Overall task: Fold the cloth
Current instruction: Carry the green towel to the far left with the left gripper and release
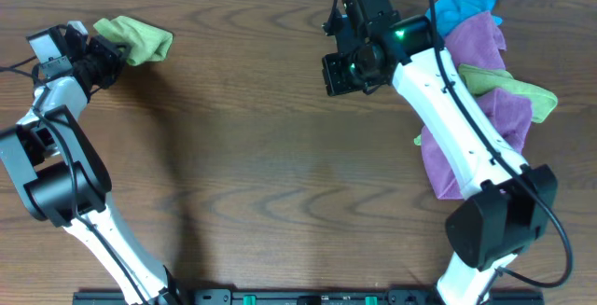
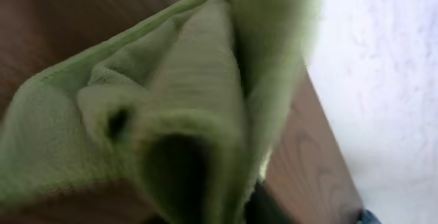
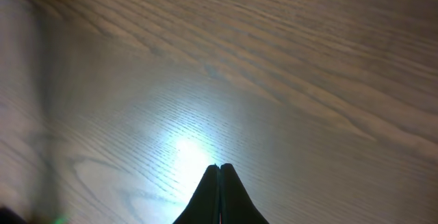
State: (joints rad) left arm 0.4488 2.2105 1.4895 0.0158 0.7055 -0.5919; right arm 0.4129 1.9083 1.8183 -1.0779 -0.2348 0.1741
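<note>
The lime-green cloth point(image 1: 140, 39) is bunched up at the table's far left corner, held in my left gripper point(image 1: 107, 55). It fills the left wrist view point(image 2: 171, 101) in loose folds, hanging above the tabletop; its white tag does not show clearly. My left fingers are mostly hidden under the cloth. My right gripper point(image 1: 341, 74) is shut and empty above bare wood at the far middle of the table. In the right wrist view its closed fingertips point(image 3: 220, 166) hover over a lit patch of wood.
A pile of cloths lies at the far right: purple cloths point(image 1: 485, 53), another lime-green cloth point(image 1: 508, 89) and a blue cloth point(image 1: 462, 5). My right arm crosses over this pile. A white floor point(image 2: 383, 80) shows beyond the table's edge.
</note>
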